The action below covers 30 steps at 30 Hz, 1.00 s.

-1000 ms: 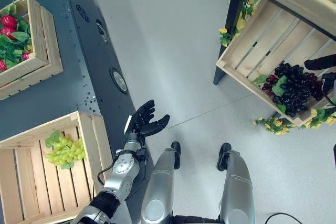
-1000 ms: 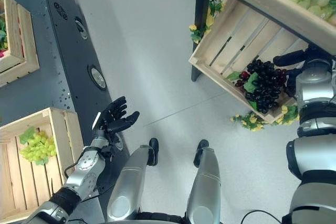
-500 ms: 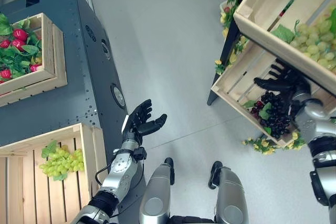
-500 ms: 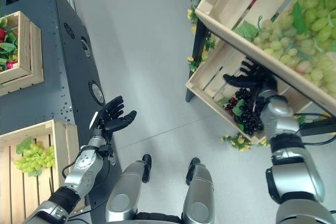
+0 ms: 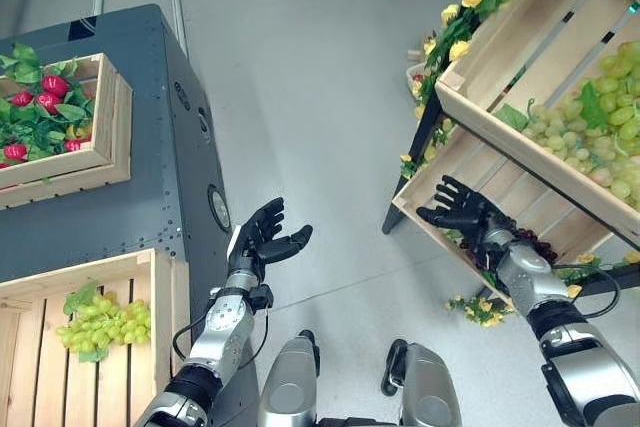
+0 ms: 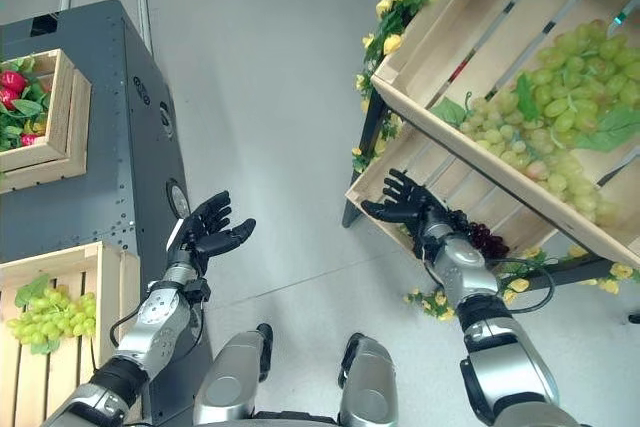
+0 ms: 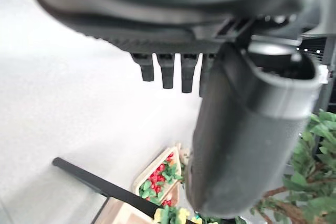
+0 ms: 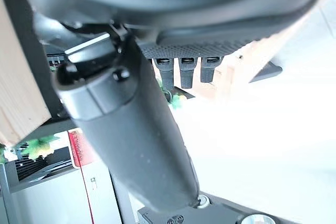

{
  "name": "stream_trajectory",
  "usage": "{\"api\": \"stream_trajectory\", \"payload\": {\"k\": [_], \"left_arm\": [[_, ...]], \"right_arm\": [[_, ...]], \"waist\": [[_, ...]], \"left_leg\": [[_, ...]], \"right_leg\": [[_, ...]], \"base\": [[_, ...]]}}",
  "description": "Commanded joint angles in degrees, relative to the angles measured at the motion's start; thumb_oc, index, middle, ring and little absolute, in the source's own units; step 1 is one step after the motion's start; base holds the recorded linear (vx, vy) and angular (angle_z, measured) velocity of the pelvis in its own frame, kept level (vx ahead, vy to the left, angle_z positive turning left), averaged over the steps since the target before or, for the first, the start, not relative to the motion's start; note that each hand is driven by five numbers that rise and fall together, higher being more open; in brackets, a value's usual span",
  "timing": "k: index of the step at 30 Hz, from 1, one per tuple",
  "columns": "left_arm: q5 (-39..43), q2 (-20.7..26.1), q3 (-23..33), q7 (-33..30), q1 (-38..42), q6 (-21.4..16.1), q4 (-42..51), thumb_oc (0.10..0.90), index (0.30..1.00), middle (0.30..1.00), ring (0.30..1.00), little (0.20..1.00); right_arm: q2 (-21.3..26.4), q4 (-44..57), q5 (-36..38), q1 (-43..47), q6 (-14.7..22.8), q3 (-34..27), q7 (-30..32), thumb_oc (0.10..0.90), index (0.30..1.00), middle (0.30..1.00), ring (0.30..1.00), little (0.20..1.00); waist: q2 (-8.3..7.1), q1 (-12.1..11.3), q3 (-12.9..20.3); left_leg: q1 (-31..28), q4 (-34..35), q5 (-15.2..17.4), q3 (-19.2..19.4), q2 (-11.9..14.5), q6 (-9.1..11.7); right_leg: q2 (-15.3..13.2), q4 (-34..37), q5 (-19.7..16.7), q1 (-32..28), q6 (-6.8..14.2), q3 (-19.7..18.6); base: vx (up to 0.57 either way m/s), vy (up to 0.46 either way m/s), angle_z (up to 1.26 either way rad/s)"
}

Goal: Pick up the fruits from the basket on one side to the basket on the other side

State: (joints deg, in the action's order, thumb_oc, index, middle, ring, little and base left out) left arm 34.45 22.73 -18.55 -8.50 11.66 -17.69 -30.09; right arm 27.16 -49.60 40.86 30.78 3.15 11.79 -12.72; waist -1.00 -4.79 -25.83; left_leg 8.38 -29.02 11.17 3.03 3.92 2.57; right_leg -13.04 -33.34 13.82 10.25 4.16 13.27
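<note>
One bunch of green grapes (image 5: 103,319) already lies in the wooden crate (image 5: 165,287) at the lower left of the left eye view, so I judge that at least one transfer is finished. The work is not complete. At the right of the frame, the upper crate (image 6: 400,72) of the slanted rack holds a large pile of green grapes (image 6: 545,132), and the lower crate (image 5: 430,182) below it contains dark grapes (image 6: 488,240), which are partly hidden behind the right arm.

The right hand (image 5: 462,215) is at the front edge of this lower crate, near the dark grapes. Its fingers are spread and straight, and it holds nothing. In my judgement it is drawing back from the dark grapes, and no fruit is grasped. The left hand (image 5: 262,242) is in the lower middle of the frame, beside the dark cabinet (image 5: 170,147). It is empty, palm turned inward, fingers relaxed and apart.

At the upper left of the left eye view a smaller crate of red fruit with leaves (image 5: 45,112) stands on the cabinet; in the right eye view it is cut by the edge of the frame. The right eye view shows the pile of green grapes more completely. The left wrist view shows the straight fingers (image 7: 168,69) of that hand from very close, with the floor past them. The right wrist view also shows straight fingers (image 8: 189,69) and wooden boards behind.
</note>
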Motion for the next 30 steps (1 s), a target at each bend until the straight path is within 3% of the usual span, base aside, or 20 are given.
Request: {"api": "stream_trajectory", "payload": {"k": [1, 6, 17, 26, 30], "left_arm": [[-1.59, -1.43, 1.76, 0.71, 0.32, -4.10, 1.85, 0.800, 0.900, 0.900, 0.900, 0.900], [-2.15, -1.79, 2.25, 0.58, -0.72, -3.58, 1.66, 0.800, 0.900, 0.900, 0.900, 0.900], [-7.36, -1.82, 0.15, 2.14, -4.86, -3.86, -2.17, 0.800, 0.900, 0.900, 0.900, 0.900], [-13.86, -2.69, -2.32, 1.30, -5.84, -5.07, -5.61, 0.800, 0.900, 0.900, 0.900, 0.900], [-17.35, -3.01, -3.51, -0.39, -5.36, -5.45, -5.71, 0.800, 0.900, 0.900, 0.900, 0.900]], "right_arm": [[-1.84, 3.83, 4.82, -0.12, 4.94, -0.76, -0.59, 0.800, 0.900, 0.900, 0.900, 0.900], [-5.30, 5.86, 5.79, -3.52, 5.82, -1.11, -0.60, 0.800, 0.900, 0.900, 0.900, 0.900], [-9.42, 8.01, 4.35, -11.76, 6.33, 2.54, -5.00, 0.800, 0.900, 0.900, 0.900, 0.900], [-13.82, 8.17, 7.74, -17.07, 4.61, 5.01, -8.06, 0.800, 0.900, 0.900, 0.900, 0.900], [-15.65, 9.32, 5.98, -17.84, 4.92, 6.89, -4.17, 0.800, 0.900, 0.900, 0.900, 0.900]], "waist": [[-0.43, -0.68, 5.88], [-0.06, -0.77, 6.84], [0.14, -1.08, 13.02], [0.43, -1.67, 17.02], [0.66, -2.00, 17.68]], "left_leg": [[0.31, -3.12, 0.58, 1.69, -1.04, -3.30], [-2.07, 0.55, -0.99, 1.50, -1.72, -2.91], [-9.79, 22.17, -10.72, 0.81, -2.12, -1.24], [-11.98, 32.53, -14.68, -0.74, -1.85, -0.83], [-11.28, 33.87, -15.33, -1.06, -1.97, -0.52]], "right_leg": [[1.01, 2.19, -4.00, -6.79, -4.39, 0.53], [1.24, 4.59, -4.79, -8.64, -3.64, 0.61], [2.43, 23.72, -12.52, -14.42, -0.12, 1.48], [2.28, 32.79, -16.86, -16.31, 1.61, 2.33], [1.59, 35.95, -18.90, -16.23, 2.34, 3.60]], "base": [[-0.03, 0.013, 0.00], [-0.01, 0.033, 0.03], [-0.01, 0.021, 0.09], [0.04, 0.022, 0.13], [0.02, 0.069, 0.03]]}}
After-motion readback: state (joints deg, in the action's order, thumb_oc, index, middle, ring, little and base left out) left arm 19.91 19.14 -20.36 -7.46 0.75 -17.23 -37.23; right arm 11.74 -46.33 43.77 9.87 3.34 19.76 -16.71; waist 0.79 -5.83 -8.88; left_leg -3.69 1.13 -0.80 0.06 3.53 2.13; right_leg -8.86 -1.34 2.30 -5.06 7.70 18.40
